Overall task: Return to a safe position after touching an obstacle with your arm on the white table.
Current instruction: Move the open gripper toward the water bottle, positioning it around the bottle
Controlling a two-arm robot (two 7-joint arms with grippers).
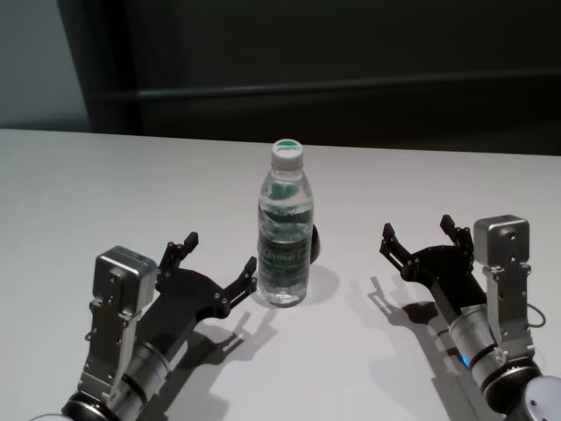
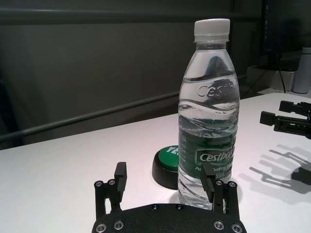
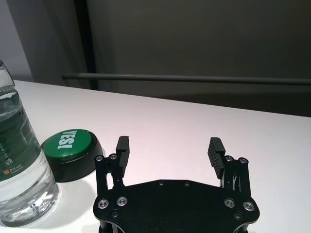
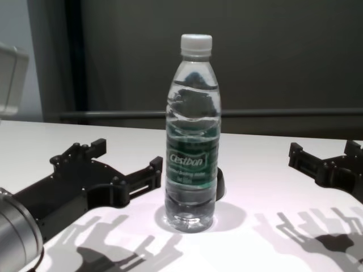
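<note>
Left gripper, jaws spread and holding nothing, has one fingertip beside the upright Cestbon water bottle (contact unclear); right gripper, also spread and holding nothing, sits well apart on the white table.

The upright bottle blocks the centre; a green-topped button sits just behind it; bare table lies either side.

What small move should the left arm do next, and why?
Probably draw the left pincer back toward the robot, away from the bottle: its open inner finger sits against the upright bottle's side. The right pincer waits apart, open.
</note>
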